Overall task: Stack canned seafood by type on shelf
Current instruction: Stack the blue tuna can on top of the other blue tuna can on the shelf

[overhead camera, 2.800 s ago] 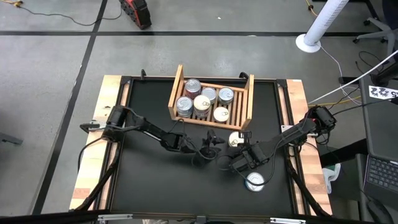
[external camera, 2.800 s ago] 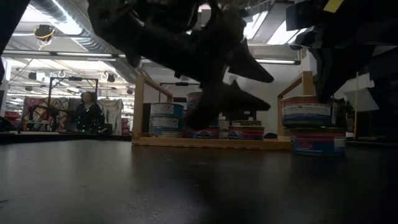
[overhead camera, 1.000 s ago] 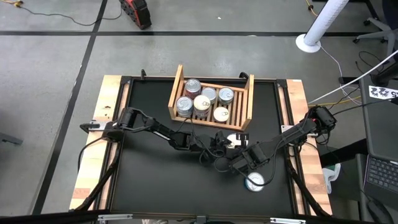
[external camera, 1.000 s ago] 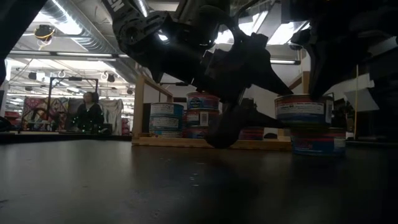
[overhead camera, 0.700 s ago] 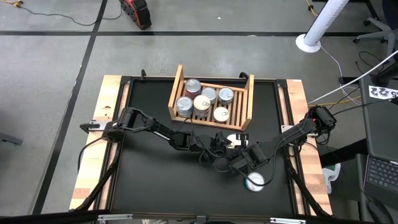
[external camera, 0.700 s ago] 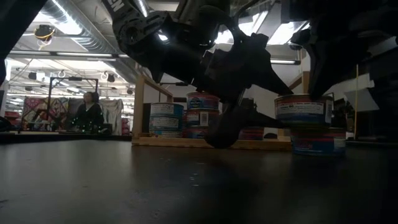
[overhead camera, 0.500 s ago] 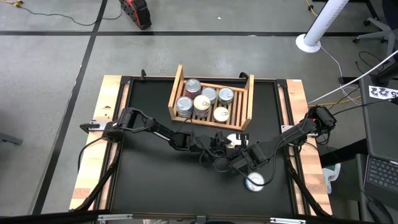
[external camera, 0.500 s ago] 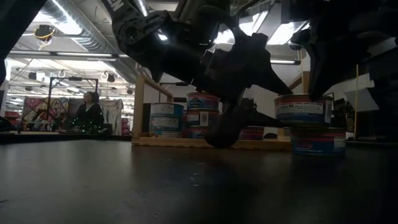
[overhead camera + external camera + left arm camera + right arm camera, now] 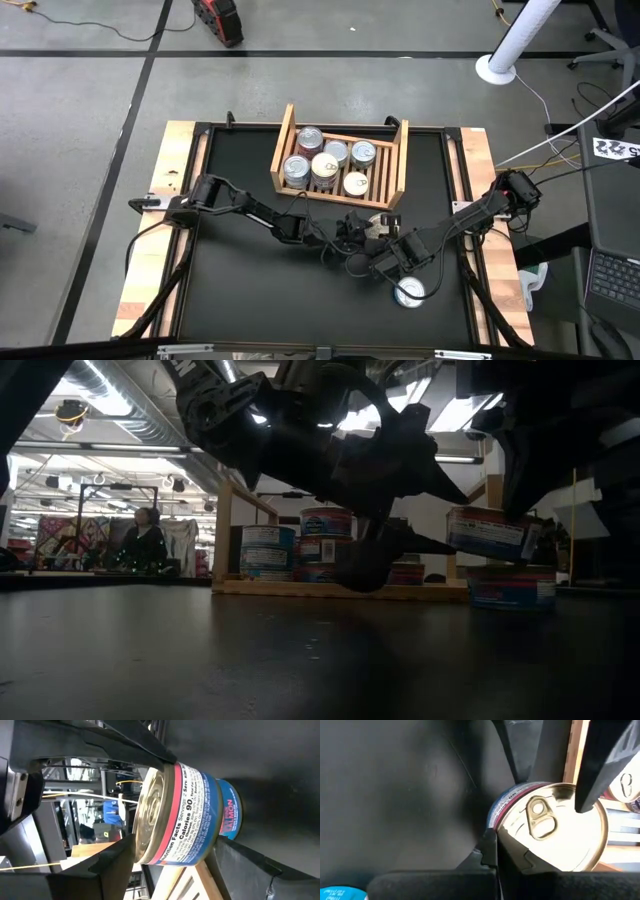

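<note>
A tin with a blue and pink label and a silvery pull-tab lid [image 9: 378, 226] [image 9: 490, 532] hangs above the mat just in front of the shelf [image 9: 400, 165]. My left gripper [image 9: 365, 226] [image 9: 425, 510] reaches it from the table's left. My right gripper [image 9: 388, 245] reaches it from the near right. Both are shut on it. Several tins [image 9: 325, 163] stand stacked inside the shelf. One more blue tin [image 9: 409, 291] [image 9: 510, 588] rests on the mat near the right arm. My left gripper holds the tin top to bottom between its two fingers, one over the lid and one under the base. The fingers come roughly level from the table's left. The tin is lifted clear and tilted, its side toward this gripper higher. My right gripper has one finger [image 9: 490, 847] against the tin's side wall just below the lid rim [image 9: 495, 817]. The other finger lies close beside it. It comes slanting down from the near right. The tin sits lifted clear of the mat.
The shelf's raised side boards [image 9: 225, 530] stand right behind the held tin. The black mat [image 9: 240, 280] lies bare to the left and near side. A person [image 9: 140, 540] shows in the room far behind the table.
The held tin has tipped from level, its side toward the left gripper now higher. My left gripper has risen slightly at the tin. The right arm has stayed in place.
</note>
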{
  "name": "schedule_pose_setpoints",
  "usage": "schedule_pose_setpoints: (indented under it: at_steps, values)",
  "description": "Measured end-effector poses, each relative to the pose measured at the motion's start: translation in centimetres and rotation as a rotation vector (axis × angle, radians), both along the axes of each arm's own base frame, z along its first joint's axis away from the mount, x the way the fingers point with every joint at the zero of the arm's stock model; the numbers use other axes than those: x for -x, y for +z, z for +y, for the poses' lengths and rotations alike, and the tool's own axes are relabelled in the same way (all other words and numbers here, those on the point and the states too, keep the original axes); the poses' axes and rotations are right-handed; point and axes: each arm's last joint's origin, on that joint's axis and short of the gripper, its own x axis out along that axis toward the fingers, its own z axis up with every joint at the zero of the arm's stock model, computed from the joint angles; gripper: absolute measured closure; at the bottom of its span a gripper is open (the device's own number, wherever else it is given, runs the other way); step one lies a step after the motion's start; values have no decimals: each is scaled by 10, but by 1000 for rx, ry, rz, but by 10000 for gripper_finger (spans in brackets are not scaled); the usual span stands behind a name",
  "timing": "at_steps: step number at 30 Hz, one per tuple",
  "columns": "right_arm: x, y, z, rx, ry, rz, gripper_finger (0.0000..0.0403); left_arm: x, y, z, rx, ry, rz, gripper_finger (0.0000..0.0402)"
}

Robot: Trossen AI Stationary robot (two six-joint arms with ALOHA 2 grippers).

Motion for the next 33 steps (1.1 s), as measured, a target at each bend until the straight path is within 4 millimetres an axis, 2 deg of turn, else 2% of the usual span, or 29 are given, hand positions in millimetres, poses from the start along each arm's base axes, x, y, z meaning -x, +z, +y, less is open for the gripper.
schedule_pose_setpoints:
  at_steps: [6, 15, 23, 33]
  values:
    - [1, 0, -1, 13, -1, 10, 403, 0, 0, 0, -7, -8, 1, 135]
    - [2, 0, -2, 22, 1, 23, 403, -1, 0, -2, -51, -117, 25, 135]
    - [2, 0, -2, 30, 1, 14, 403, 0, -5, 0, -125, -172, 104, 135]
    - [0, 0, -1, 25, -1, -8, 403, -1, -6, 10, -83, -181, 112, 135]
